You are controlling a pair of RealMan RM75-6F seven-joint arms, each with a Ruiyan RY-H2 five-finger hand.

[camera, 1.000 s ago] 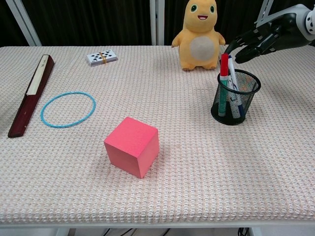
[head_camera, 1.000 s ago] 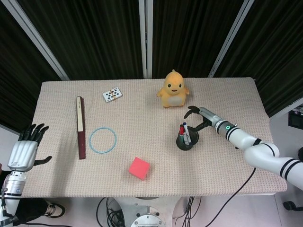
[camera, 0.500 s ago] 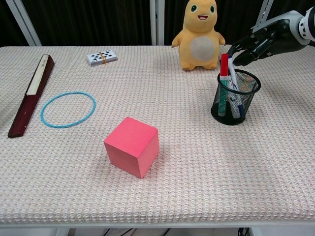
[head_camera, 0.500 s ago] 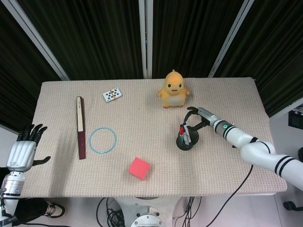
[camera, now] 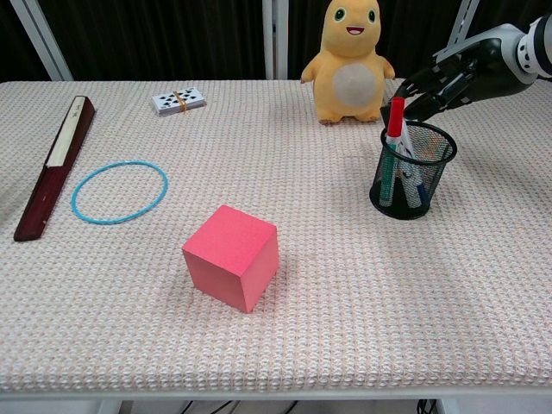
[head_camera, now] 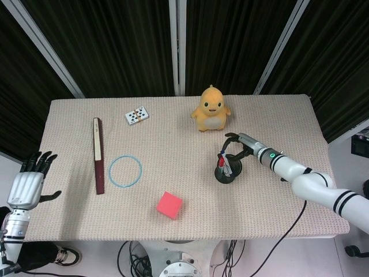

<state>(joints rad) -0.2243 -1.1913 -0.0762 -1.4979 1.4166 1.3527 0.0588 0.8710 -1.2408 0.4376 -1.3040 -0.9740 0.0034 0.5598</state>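
My right hand [head_camera: 235, 145] [camera: 440, 82] hovers over the far rim of a black mesh pen cup [head_camera: 228, 173] [camera: 412, 172], fingers spread and curled down toward the tops of the markers inside. A red-capped marker [camera: 394, 116] stands just beside the fingertips; I cannot tell whether they touch it. The hand holds nothing that I can see. My left hand [head_camera: 26, 182] hangs off the table's left edge, fingers apart and empty; the chest view does not show it.
A yellow plush toy [head_camera: 210, 108] [camera: 349, 60] sits just behind the cup. A pink cube [head_camera: 169, 205] [camera: 231, 257] lies front centre. A blue ring [head_camera: 125, 171], a long dark red box [head_camera: 98, 154] and a card deck [head_camera: 136, 116] lie to the left.
My right hand has moved left and lower, closing in on the marker tops, with its fingers curling more. The left hand drifted slightly. The markers in the cup have tilted a little; nothing else on the table has moved.
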